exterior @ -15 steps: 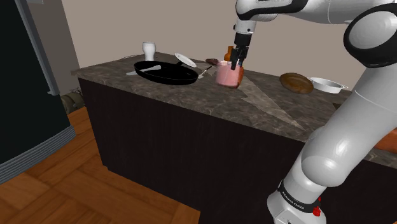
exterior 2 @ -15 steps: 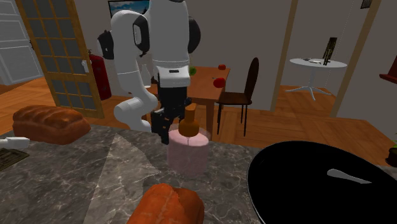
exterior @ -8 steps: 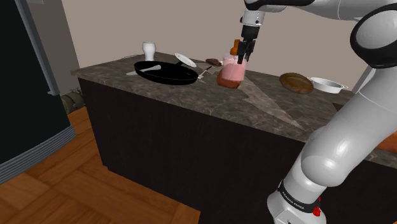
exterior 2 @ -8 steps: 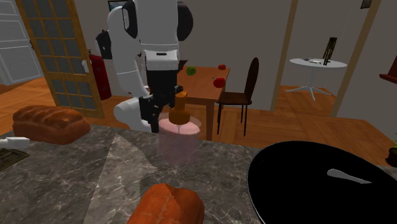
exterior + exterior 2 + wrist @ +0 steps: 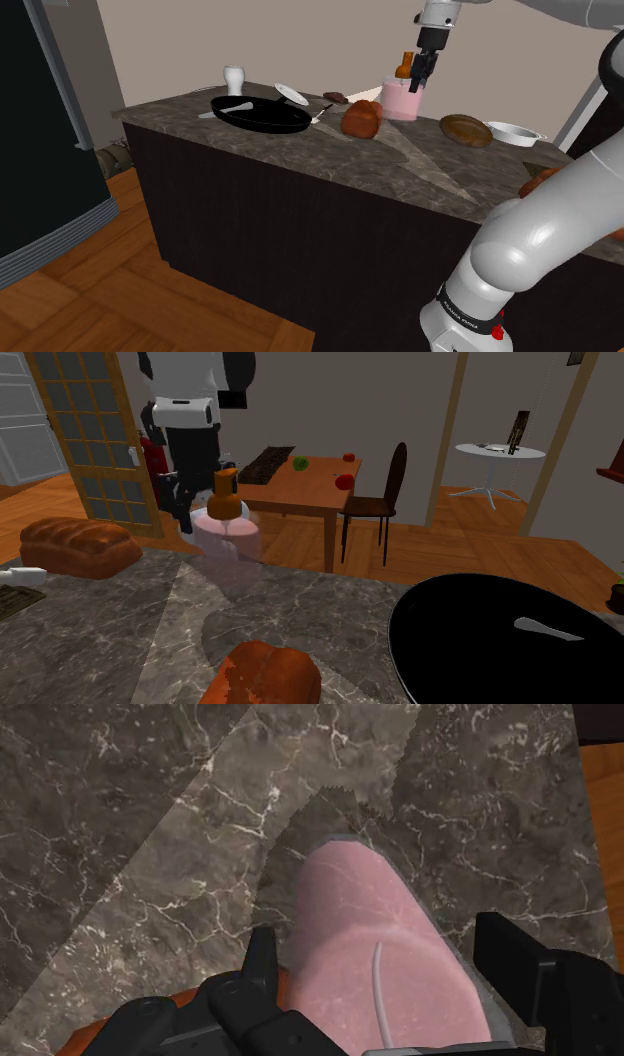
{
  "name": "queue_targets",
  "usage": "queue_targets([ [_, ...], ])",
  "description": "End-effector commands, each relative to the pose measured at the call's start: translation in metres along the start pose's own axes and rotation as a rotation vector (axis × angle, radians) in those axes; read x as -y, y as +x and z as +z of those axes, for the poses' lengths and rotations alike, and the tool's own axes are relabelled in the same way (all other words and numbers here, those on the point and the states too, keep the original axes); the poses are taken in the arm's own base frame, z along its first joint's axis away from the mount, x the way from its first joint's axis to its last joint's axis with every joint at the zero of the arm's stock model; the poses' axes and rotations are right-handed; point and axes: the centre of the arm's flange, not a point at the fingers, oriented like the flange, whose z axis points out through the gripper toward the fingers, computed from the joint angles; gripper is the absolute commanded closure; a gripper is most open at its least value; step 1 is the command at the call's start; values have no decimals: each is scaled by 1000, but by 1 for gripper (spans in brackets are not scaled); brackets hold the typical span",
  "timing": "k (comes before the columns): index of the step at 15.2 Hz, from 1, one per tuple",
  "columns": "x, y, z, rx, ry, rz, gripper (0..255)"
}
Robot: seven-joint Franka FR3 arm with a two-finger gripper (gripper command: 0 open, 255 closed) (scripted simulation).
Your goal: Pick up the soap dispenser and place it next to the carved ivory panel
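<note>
The pink soap dispenser (image 5: 404, 98) with the orange pump is pinched between the black fingers of the gripper (image 5: 427, 68) and is held up off the dark marbled counter (image 5: 420, 165). In the shoulder view, a reddish-brown lump (image 5: 362, 118) is seen just at its 8 o'clock, the black pan (image 5: 262, 115) further out around 9, and a brown disc (image 5: 465, 128) at roughly 4, all resting on that counter.

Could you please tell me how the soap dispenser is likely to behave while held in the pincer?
The soap dispenser is probably stiff: its pink body shows no dent in the pincer. Its smooth round wall may slip or twist there. Tallish with a pump on top, it could tip when set on the counter.
</note>
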Motion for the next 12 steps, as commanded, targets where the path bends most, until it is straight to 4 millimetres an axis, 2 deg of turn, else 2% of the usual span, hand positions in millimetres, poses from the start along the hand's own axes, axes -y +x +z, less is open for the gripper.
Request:
queue_targets([
  [1, -9, -23, -7, 1, 0, -1, 255],
  [12, -60, -150, -57, 1, 0, -1, 255],
])
